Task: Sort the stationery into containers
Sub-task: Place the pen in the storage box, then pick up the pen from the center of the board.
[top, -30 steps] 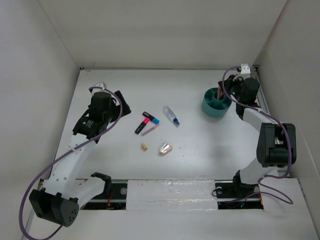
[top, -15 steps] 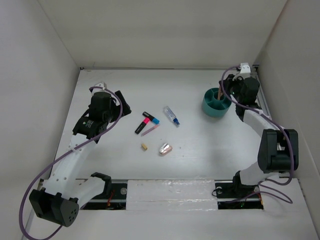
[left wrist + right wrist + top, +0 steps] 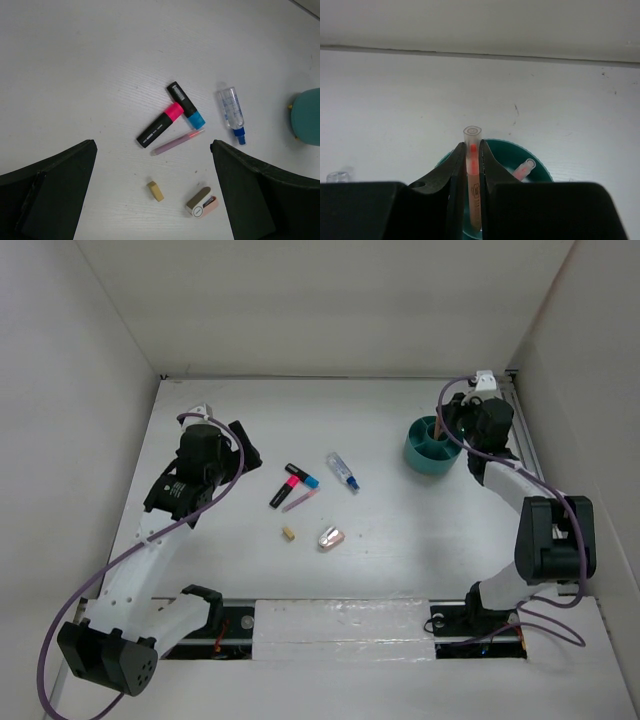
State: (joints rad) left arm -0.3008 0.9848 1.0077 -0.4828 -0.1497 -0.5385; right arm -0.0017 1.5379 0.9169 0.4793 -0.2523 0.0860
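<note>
While my right wrist edged slightly to the left, my right gripper stayed nipped on the thin translucent pink pen, upright, tip inside the round teal plastic bowl (a second pink pen already leaned there). Release seemed next. My left gripper gaped empty.

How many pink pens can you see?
3 pens: one lies on the table beside the markers, one leans in the bowl, one stands upright in the right tool. More may hide inside.

Right tool, holding pink pen, shifted slightly left over teal bowl.
</note>
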